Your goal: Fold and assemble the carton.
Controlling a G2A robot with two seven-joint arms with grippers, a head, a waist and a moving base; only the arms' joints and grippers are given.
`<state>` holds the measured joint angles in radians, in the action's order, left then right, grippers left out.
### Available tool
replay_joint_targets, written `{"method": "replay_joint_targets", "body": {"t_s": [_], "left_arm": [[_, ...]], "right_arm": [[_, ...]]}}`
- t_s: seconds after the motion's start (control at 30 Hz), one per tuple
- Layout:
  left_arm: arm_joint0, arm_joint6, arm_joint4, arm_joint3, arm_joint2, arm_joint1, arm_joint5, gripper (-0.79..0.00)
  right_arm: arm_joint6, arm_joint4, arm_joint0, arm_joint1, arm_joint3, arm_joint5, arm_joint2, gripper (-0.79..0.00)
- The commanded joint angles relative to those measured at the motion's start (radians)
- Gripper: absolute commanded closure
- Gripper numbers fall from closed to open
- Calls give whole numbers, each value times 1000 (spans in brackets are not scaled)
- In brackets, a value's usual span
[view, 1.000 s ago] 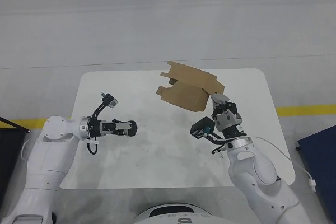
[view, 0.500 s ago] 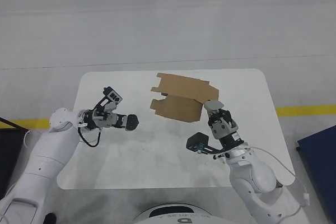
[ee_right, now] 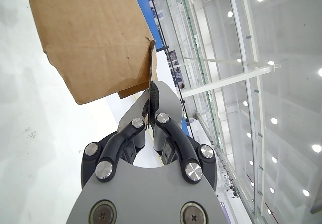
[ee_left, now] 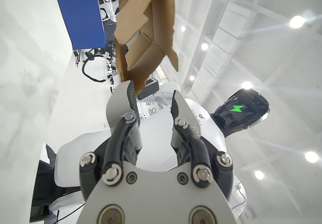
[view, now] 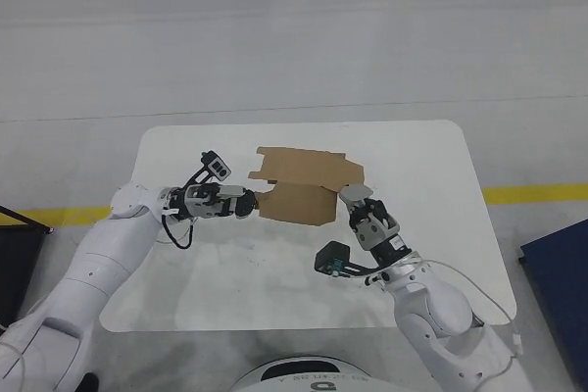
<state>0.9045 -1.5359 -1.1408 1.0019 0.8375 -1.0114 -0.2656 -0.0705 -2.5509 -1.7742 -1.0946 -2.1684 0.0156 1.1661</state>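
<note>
Carton (view: 299,184) hangs above the white worktop (view: 216,284), over its middle and toward the far side. It is a brown cardboard sleeve, partly opened out of flat, with loose flaps sticking out.

Seen from the left wrist, the carton (ee_left: 151,34) is an open tube with a skewed cross-section and none of the visible flaps folded in. The right pincer (view: 356,196) is clamped on its near right corner. In that arm's own view the right pincer (ee_right: 151,101) has both pads pressed together on a thin cardboard edge, and the carton (ee_right: 88,21) rises away from it as one broad side.

The left pincer (view: 247,203) sits at the carton's left edge with its jaws apart. In its wrist view the left pincer (ee_left: 152,93) has one finger (ee_left: 130,94) touching or just beside a lower corner of the cardboard, with nothing gripped.

By my judgement the job is early. The blank is off the worktop and partly open. Squaring the tube, folding the flaps in at either end and closing the box are all left to do. The step in hand looks like getting a second grip, so that both arms can pull it square.
</note>
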Motion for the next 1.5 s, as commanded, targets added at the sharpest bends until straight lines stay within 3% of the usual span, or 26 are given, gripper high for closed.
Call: {"method": "replay_joint_targets", "body": {"t_s": [0.0, 0.37, 0.67, 0.73, 0.87, 1.03, 1.2, 1.23, 1.27, 1.3, 1.47], "left_arm": [[-12, 0, -2, -23, -18, -5, -3, -314], [-54, 0, 2, -114, -90, -18, -18, -348], [-91, 0, -21, -136, -143, -36, -18, -372], [-99, 0, -26, -141, -155, -40, -17, -336], [-112, 0, -33, -148, -181, -51, -17, -120], [-124, 0, -52, -167, -204, -62, -19, 0], [-139, 0, -53, -195, -202, -65, -19, 0], [-140, 0, -54, -200, -198, -65, -19, 0], [-142, 0, -51, -204, -194, -65, -19, 0], [-143, 0, -47, -208, -189, -65, -19, 0], [-134, 0, -40, -211, -169, -65, -19, 0]], "right_arm": [[2, -1, 4, -1, 1, -3, -3, 0], [-9, 21, 18, -11, 14, 15, 4, 0], [-13, -2, 38, -20, 26, 0, -26, 0], [-13, -5, 42, -22, 27, -3, -32, 0], [-21, -20, 51, -25, 32, -13, -40, 0], [-36, -40, 64, -31, 45, -19, -55, 0], [-29, -34, 68, -34, 50, -25, -60, 0], [-26, -31, 68, -35, 51, -27, -59, -157], [-24, -27, 69, -35, 51, -29, -58, -591], [-24, -22, 68, -36, 50, -30, -56, -785], [-32, 49, 59, -39, 45, -29, -31, -785]]}}
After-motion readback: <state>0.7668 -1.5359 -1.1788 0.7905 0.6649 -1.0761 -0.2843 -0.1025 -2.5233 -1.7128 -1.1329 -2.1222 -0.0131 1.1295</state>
